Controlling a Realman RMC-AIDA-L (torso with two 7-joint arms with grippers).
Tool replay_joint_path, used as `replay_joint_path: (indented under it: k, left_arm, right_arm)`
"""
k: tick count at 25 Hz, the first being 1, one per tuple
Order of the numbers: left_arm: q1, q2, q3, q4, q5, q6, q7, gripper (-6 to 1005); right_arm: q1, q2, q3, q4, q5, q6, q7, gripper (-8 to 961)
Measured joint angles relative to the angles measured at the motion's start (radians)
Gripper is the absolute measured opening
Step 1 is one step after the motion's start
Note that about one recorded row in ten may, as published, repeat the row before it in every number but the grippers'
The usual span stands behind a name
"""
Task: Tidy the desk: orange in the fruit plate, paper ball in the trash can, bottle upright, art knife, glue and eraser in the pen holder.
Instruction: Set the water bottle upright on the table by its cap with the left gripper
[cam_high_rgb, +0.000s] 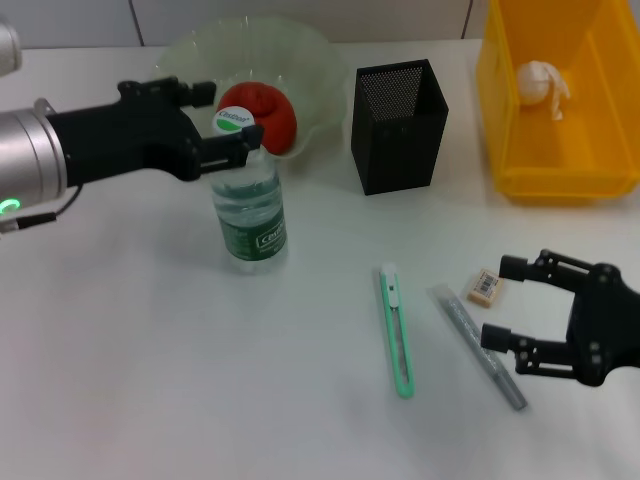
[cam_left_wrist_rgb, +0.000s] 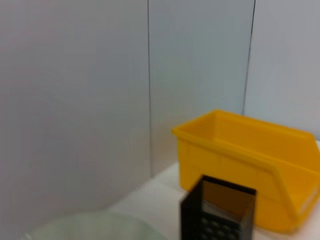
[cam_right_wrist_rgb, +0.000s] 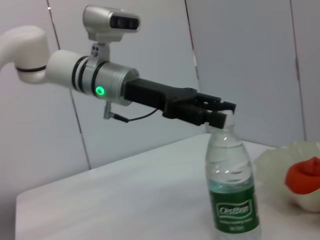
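The bottle stands upright on the desk, with my left gripper opening at its white cap; the right wrist view shows the same opening of the left gripper at the bottle. The orange lies in the fruit plate. Inside the trash can rests the paper ball. The art knife, the glue and the eraser lie on the desk in front of the pen holder. My right gripper is open just right of the glue and eraser.
The trash can and pen holder stand side by side at the back right, near a grey panelled wall. The fruit plate sits directly behind the bottle.
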Motion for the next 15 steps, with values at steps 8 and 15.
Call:
replay_joint_path:
  k: [8,15]
  left_arm:
    - [0.141,0.000,-0.008,0.114,-0.125,-0.155,0.116,743]
    - [0.211,0.001,0.017,-0.022,-0.341,0.054,0.484,866]
  right_arm:
    - [-0.010,-0.001,0.064,-0.308,-0.103,-0.010,0.361,835]
    - [0.121,-0.002,0.046,-0.759,-0.447,-0.087,0.954,834]
